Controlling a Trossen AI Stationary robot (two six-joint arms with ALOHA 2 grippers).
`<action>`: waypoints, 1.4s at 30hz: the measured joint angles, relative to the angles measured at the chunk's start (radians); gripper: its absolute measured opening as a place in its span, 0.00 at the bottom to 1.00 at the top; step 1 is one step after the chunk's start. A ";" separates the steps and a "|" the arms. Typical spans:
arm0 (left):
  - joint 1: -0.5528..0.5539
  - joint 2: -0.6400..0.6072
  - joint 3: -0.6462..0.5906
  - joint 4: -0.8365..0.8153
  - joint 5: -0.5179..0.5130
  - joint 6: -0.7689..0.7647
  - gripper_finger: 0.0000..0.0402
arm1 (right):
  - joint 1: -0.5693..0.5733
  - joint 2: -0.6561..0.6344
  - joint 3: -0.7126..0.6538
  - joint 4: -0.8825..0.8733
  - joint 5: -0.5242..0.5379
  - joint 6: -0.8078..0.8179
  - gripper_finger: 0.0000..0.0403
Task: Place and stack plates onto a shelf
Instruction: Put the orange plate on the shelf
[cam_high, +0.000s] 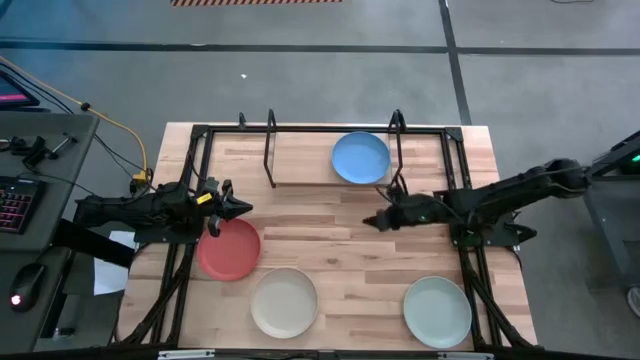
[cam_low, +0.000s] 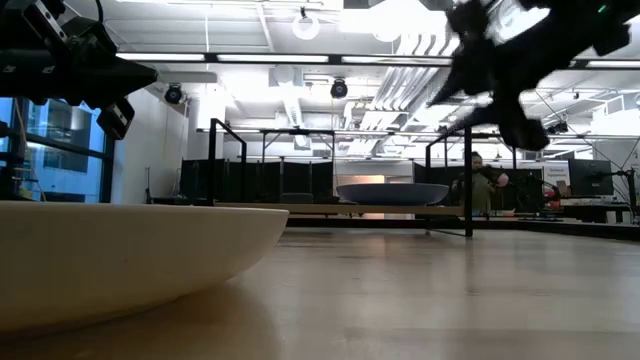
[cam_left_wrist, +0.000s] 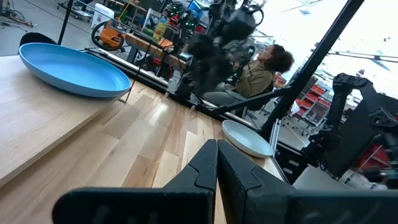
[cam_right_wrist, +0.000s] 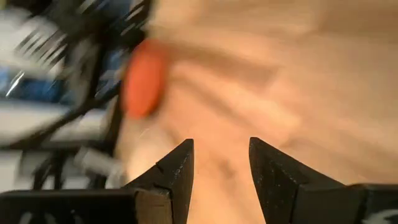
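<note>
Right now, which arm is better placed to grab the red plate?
Left, probably. The left end effector hovers at the red plate, fingers closed. The right end effector is open at mid-table below the blue plate, farther from the red one.

The worktop (cam_high: 330, 215) is pale wood, laid in planks with a smooth satin finish. The shelf (cam_high: 270, 150) is a pale wooden board on thin black metal rod frames. The blue plate (cam_high: 360, 158), red plate (cam_high: 230, 250), cream-white plate (cam_high: 284, 302) and pale green plate (cam_high: 437, 310) all look smooth and matt.
</note>
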 joint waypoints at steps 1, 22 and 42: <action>0.000 0.000 0.000 0.000 0.000 0.000 0.00 | 0.027 -0.004 0.000 0.036 0.005 -0.033 0.34; 0.000 0.000 0.000 0.011 -0.014 -0.028 0.00 | 0.070 -0.057 0.000 0.352 0.127 -0.887 0.20; 0.000 0.000 0.000 0.046 -0.094 -0.028 0.00 | 0.048 -0.352 -0.102 0.008 0.089 -0.866 0.00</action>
